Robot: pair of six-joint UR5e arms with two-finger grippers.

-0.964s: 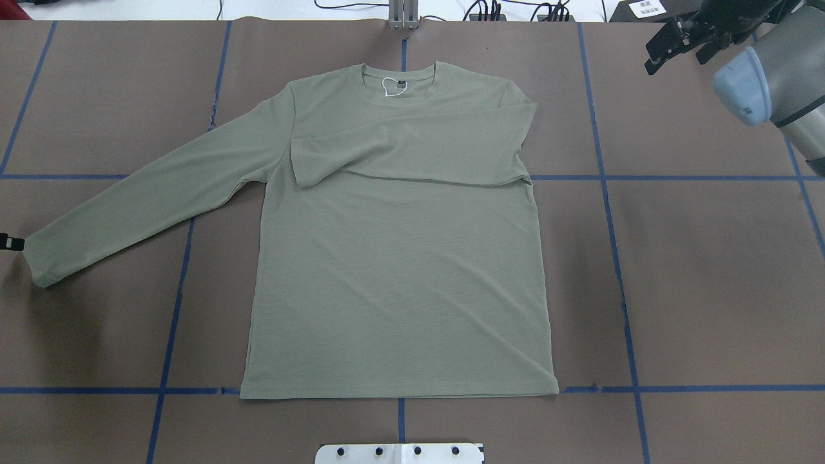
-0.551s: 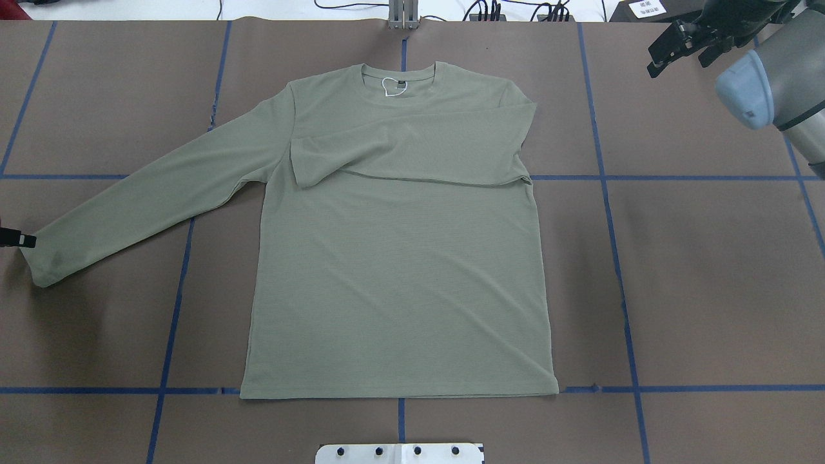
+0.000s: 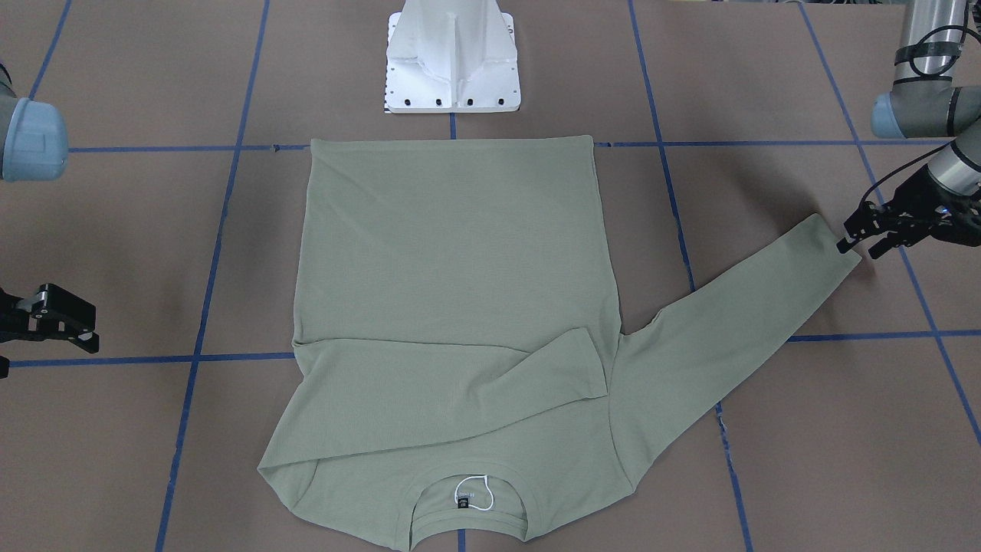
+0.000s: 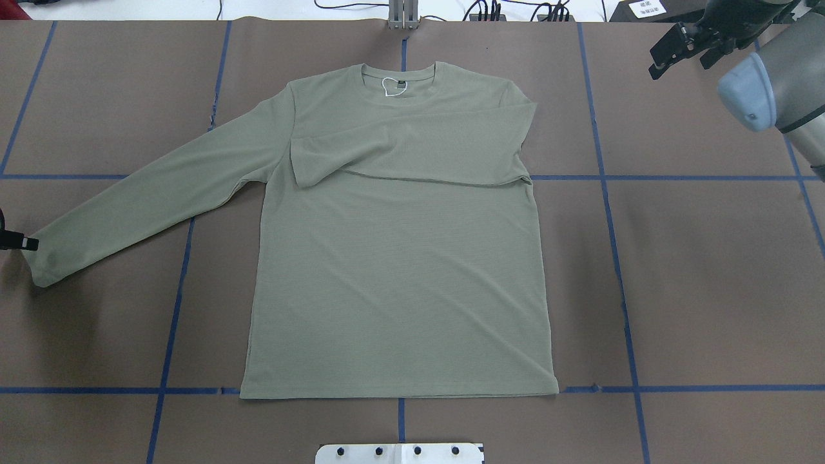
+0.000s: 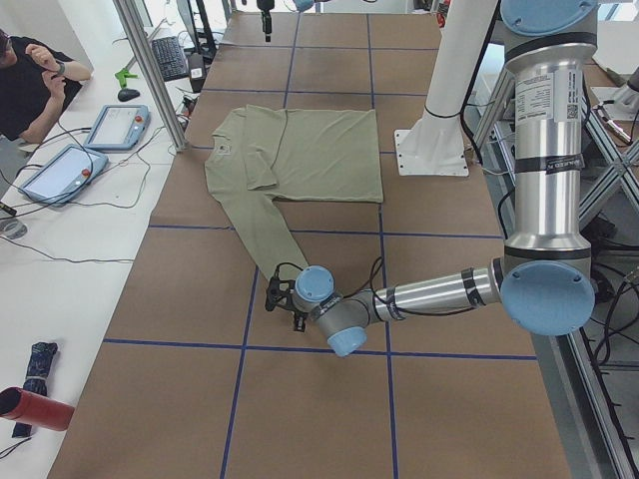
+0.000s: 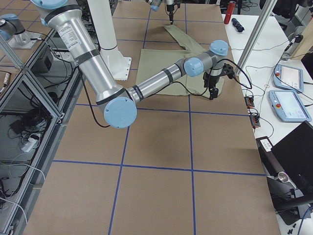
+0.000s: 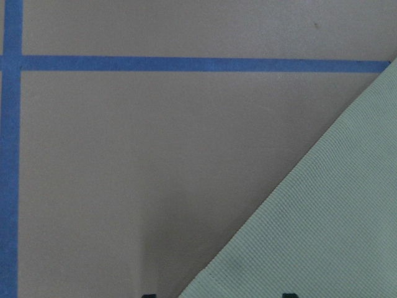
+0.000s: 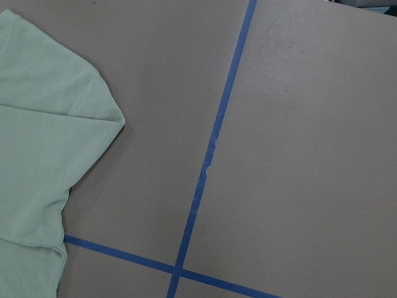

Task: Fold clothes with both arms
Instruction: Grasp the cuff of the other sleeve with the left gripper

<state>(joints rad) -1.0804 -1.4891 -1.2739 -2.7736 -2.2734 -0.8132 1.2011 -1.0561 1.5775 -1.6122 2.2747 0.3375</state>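
Left pincer (image 3: 858,248): sat low over the bench's left half, right at the cuff (image 4: 40,264) of the outstretched sleeve, fingers apart. Straddled the cuff's edge in the left wrist view, one fingertip (image 7: 289,295) over the knit, the other over bare brown surface. Could not tell whether either touched the cloth. Gripped nothing.

Right pincer (image 3: 90,330): hung above the bench (image 4: 709,270) near its edge away from the robot, off to the right of the shirt and apart from it. Fingers spread, empty.

Shirt (image 4: 399,277), pale sage-green knit with long sleeves: lay flat and face up across the middle of the bench. Pointed its round neck toward the edge away from the robot and its hem toward the robot's edge, by the white pedestal base (image 3: 452,61). Showed a white loop (image 4: 392,87) at the neck label. Had the sleeve on the robot's right (image 4: 412,151) folded across the chest. Had the other sleeve (image 4: 148,193) stretched at a slant toward the left end.

Blue tape lines (image 4: 619,258): crossed the brown bench in a grid.

Person (image 5: 35,75): sat at a white side desk along the bench's far edge, beside two tablets (image 5: 118,125).
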